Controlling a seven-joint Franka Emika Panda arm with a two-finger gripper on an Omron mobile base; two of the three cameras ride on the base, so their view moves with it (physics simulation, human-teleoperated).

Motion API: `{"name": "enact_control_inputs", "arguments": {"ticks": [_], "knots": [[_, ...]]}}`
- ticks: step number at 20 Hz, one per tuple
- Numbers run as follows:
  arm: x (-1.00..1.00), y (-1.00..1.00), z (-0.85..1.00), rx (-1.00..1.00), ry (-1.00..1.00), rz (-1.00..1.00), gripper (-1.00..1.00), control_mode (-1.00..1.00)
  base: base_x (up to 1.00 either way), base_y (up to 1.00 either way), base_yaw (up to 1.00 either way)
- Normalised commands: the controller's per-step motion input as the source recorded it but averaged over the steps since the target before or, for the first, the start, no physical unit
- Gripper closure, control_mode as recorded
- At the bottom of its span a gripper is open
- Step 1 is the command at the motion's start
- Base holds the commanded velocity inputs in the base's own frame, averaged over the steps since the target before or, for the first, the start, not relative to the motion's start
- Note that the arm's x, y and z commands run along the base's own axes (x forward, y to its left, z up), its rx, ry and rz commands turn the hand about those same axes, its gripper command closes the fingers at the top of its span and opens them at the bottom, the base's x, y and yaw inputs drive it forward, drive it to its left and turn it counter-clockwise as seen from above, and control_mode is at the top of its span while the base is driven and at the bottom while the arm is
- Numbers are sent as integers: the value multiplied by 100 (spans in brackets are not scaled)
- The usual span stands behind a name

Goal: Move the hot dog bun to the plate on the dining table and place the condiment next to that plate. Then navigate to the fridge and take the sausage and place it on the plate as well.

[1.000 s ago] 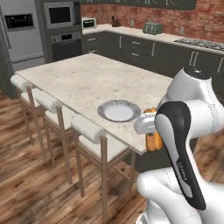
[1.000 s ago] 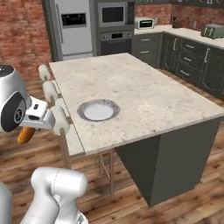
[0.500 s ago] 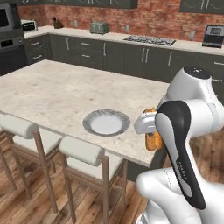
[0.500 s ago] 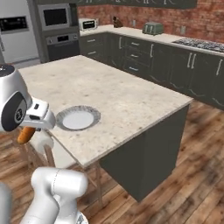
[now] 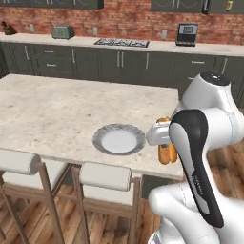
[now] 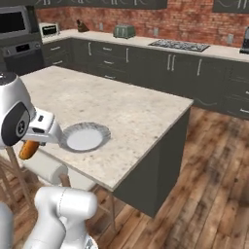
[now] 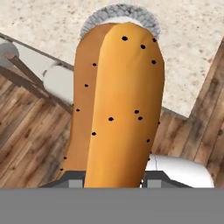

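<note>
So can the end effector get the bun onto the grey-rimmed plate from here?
Probably yes: the end effector, shut on the bun, hangs beside the plate near the table edge, nothing between.

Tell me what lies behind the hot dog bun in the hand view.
Behind the hot dog bun shows the ribbed rim of the plate on the dining table, plus stools and wood floor. The bun covers the plate's centre.

We've got the hot dog bun (image 7: 118, 105) standing tall mid-frame, orange-tan with dark specks. The plate (image 7: 148, 19) peeks out behind its top, sitting on the dining table (image 7: 52, 19). White-cushioned stools (image 7: 59, 81) sit left over wood floor (image 7: 30, 135).
</note>
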Motion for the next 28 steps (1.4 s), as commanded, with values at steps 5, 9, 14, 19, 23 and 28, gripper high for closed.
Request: {"name": "enact_control_inputs", "arguments": {"ticks": [5, 9, 14, 19, 23, 28], "knots": [[0, 0, 0, 0, 0, 0, 100, 100, 37, 84, -36], [0, 0, 0, 0, 0, 0, 100, 100, 60, 52, -26], [97, 12, 0, 0, 7, -11, 100, -100, 0, 0, 0], [99, 0, -14, 0, 11, -3, 100, -100, 0, 0, 0], [74, 0, -62, 0, 11, 0, 100, -100, 0, 0, 0], [47, 6, -72, -2, 9, 0, 100, -100, 0, 0, 0]]}}
